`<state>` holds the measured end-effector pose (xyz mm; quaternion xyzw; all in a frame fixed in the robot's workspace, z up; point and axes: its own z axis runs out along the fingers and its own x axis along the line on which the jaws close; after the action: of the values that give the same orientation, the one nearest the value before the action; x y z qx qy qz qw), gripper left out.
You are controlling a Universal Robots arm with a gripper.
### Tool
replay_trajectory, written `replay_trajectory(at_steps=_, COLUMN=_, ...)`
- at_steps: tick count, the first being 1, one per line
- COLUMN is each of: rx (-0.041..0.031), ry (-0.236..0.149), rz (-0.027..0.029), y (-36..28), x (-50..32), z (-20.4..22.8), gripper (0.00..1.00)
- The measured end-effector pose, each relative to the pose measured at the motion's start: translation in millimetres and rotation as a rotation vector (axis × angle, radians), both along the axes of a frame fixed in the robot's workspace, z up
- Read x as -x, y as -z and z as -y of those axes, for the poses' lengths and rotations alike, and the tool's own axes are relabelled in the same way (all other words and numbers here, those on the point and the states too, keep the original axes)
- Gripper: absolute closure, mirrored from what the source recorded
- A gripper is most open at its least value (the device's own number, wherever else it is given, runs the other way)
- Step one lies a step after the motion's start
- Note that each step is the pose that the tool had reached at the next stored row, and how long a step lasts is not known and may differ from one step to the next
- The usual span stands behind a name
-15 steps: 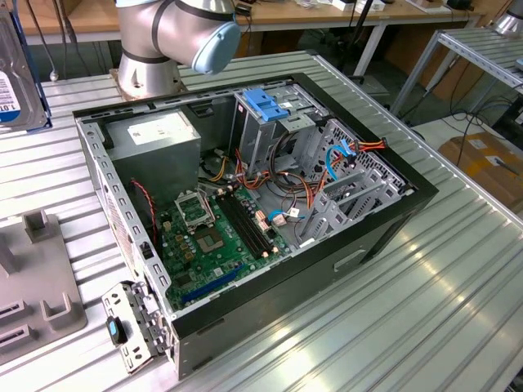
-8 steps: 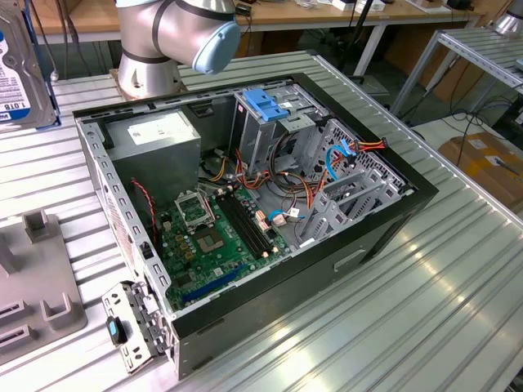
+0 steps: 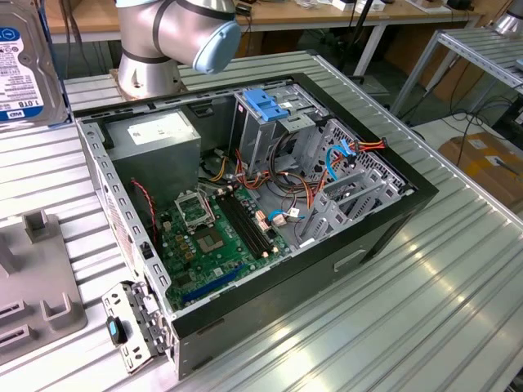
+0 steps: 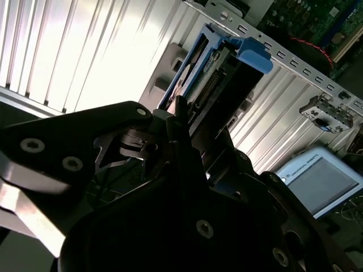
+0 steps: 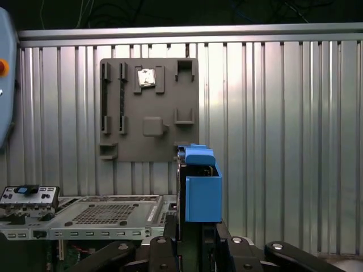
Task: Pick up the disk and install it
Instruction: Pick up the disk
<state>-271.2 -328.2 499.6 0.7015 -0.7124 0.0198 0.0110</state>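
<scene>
Open computer case (image 3: 372,245) on ribbed metal table (image 3: 458,310), green motherboard (image 3: 204,237), grey power-supply box (image 3: 155,139), grey fixture plate (image 5: 133,148)

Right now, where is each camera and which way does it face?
Exterior view: off the arm, looking down into the open case; arm joint shows.
First wrist view: on the wrist, facing a grey fixture plate past the fingers.
Second wrist view: on the wrist, slanting past the fingers toward the table.
Shared: the gripped disk, in both wrist views.
</scene>
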Motion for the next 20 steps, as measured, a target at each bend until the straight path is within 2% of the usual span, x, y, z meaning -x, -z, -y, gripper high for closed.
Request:
replay_trajectory(at_steps=6, rx=0.0054, ry=0.000, rz=-0.0010, y=0.1, x=-8.3, z=-1.9, gripper=0.65)
replay_trajectory(at_steps=20, rx=0.0108, ry=0.000, rz=-0.0055, y=0.0, x=-37.2, z=-4.7, gripper=0.65)
